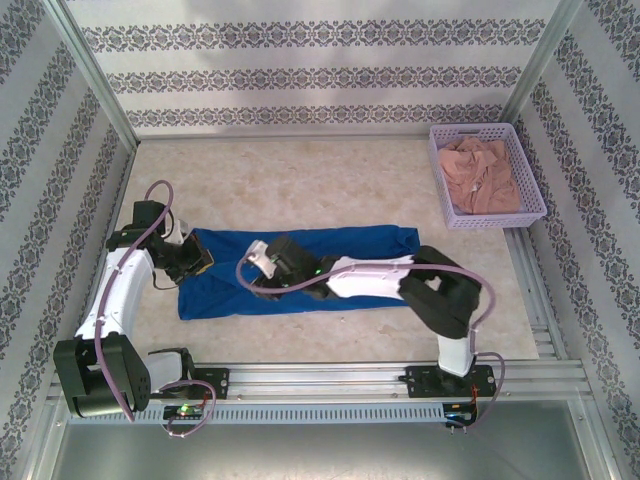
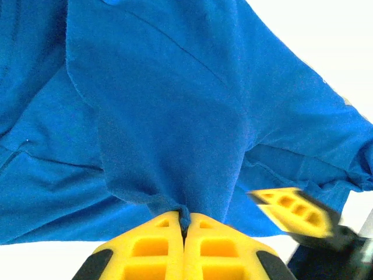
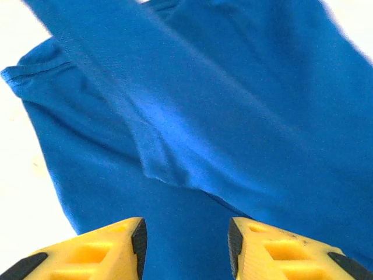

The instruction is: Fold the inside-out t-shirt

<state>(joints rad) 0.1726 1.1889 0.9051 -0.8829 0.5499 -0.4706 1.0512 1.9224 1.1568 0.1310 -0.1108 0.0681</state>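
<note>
Top external view: blue t-shirt [image 1: 350, 245] lies flat as a long band across the middle of the tabletop [image 1: 300, 180], long side running left to right, near the arm bases, well apart from the basket. Left pincer [image 1: 195, 262] is at the shirt's left end, right pincer [image 1: 252, 268] just beside it over the left part of the band, with the right arm stretched across the cloth from the right. Lavender basket [image 1: 497, 222] sits at the far right corner and holds a pinkish-beige garment [image 1: 485, 175]. Left wrist view: left pincer [image 2: 183, 224] is clenched, its yellow fingertips pressed together on a small peak of blue fabric, and the cloth fans out from that pinch in creases. The shirt [image 2: 175, 105] covers most of this view, with a seam line running diagonally across it; a blurred yellow finger [image 2: 291, 211] of the other pincer shows low on the right, near the cloth edge. Right wrist view: right pincer [image 3: 186, 242] is released, jaws standing apart, nothing between them, with shirt fabric directly below. A folded flap with a stitched hem lies diagonally across the shirt [image 3: 233, 116], and pale tabletop shows along the left edge. Cannot tell if the fingertips touch the cloth.
</note>
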